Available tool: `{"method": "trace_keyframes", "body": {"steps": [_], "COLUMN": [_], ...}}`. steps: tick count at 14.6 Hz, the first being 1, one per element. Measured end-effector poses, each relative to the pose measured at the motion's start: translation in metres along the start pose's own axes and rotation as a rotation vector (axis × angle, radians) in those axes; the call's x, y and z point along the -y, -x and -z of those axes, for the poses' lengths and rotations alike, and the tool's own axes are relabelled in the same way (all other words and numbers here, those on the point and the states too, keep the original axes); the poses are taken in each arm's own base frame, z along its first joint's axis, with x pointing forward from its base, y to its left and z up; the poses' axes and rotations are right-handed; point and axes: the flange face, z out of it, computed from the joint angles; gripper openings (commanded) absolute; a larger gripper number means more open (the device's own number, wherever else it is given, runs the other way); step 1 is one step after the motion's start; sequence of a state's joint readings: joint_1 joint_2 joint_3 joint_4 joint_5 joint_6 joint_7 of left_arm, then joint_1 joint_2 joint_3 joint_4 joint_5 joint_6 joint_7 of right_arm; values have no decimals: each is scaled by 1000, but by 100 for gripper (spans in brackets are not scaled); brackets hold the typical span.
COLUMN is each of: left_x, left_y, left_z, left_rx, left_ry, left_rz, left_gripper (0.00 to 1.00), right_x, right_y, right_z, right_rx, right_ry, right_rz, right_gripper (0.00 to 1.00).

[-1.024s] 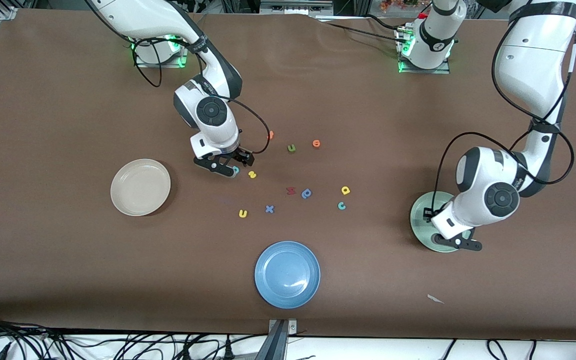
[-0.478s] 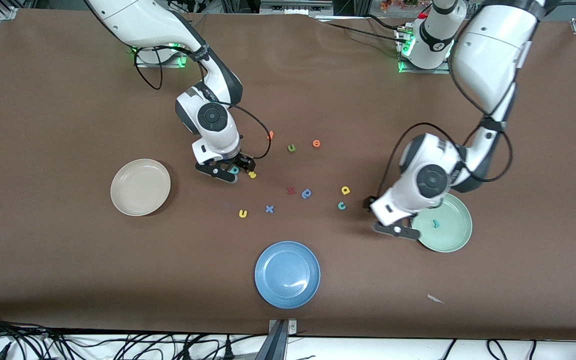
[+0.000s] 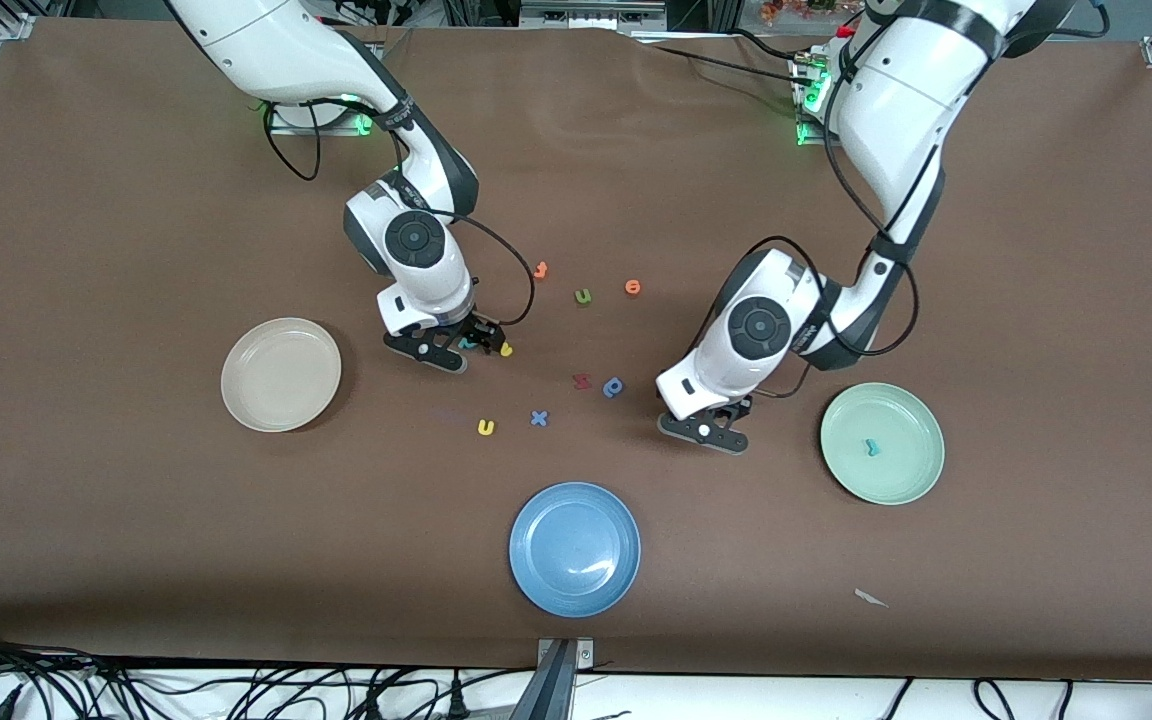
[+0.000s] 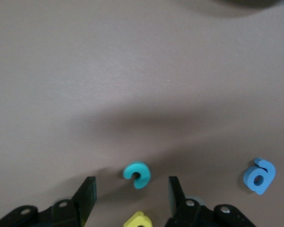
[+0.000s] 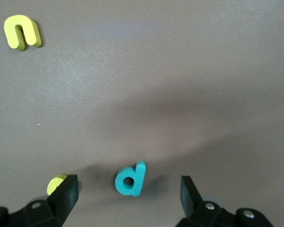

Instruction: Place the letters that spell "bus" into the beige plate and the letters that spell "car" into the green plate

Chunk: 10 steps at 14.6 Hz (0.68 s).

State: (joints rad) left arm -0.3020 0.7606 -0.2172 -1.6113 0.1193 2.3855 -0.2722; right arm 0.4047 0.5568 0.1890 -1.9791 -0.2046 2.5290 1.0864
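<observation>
My right gripper (image 5: 128, 189) stands open low over the table, its fingers on either side of the teal "b" (image 5: 130, 178) without touching it. The yellow "s" (image 5: 57, 184) peeks out beside one finger, and the yellow "u" (image 5: 22, 31) lies apart. My left gripper (image 4: 131, 189) is open around the teal "c" (image 4: 137, 175), with the yellow "a" (image 4: 141, 220) just under the wrist. In the front view the left hand (image 3: 726, 375) hides both letters. The teal "r" (image 3: 871, 447) lies in the green plate (image 3: 911, 475). The beige plate (image 3: 281, 374) holds nothing.
A blue plate (image 3: 574, 548) sits nearest the front camera. Loose letters lie between the grippers: a blue x (image 3: 539, 418), a red letter (image 3: 582, 380), a darker blue looped letter (image 3: 613, 387), a green u (image 3: 583, 296), an orange o (image 3: 632, 288).
The left arm swung from over the green plate to the teal "c", leaving the teal "r" in the plate. The right gripper shifted slightly and now straddles the "b".
</observation>
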Motion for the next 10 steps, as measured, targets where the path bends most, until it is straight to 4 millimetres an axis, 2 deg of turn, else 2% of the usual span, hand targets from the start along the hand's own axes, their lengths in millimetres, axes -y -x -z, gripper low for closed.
{"method": "trace_keyframes", "body": {"steps": [2, 4, 7, 10], "left_x": [0, 0, 1, 3], "left_y": [1, 2, 1, 0], "left_z": [-12, -18, -18, -16], "left_rx": [1, -4, -7, -11], "left_ry": [5, 9, 8, 6], "left_rz": [10, 19, 32, 80], "left_gripper": [63, 51, 12, 9], "right_x": [-2, -4, -7, -9], "right_y": [3, 4, 3, 2], "right_z": [-5, -8, -11, -12], "right_rx": [2, 1, -2, -2], "right_ry": [-4, -9, -9, -7], "right_rz": [2, 4, 8, 18], "right_gripper": [92, 87, 77, 69]}}
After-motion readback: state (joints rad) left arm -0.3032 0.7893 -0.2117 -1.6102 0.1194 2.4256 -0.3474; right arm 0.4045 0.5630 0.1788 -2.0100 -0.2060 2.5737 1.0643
